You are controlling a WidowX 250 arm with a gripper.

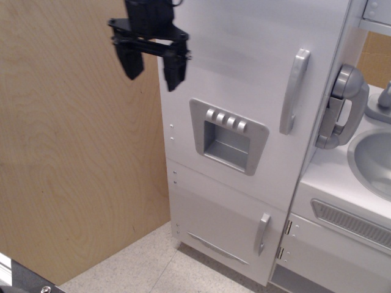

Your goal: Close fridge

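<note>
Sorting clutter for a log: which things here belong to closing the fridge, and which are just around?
Job: fridge, its handle, gripper, open and empty.
Around: lower door, toy phone, sink, wood panel.

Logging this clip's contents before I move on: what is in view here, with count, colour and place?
fridge: 1, white, centre, large door shut flat
door handle: 1, grey, vertical, right side of door
dispenser panel: 1, grey, recessed, four buttons, mid-door
lower door: 1, white, small grey handle, below
toy phone: 1, grey, right of fridge
sink: 1, grey basin, right edge
wooden panel: 1, light brown, left
floor: speckled, bottom
tool: 1, black, open, upper left, before fridge's left edge
</note>
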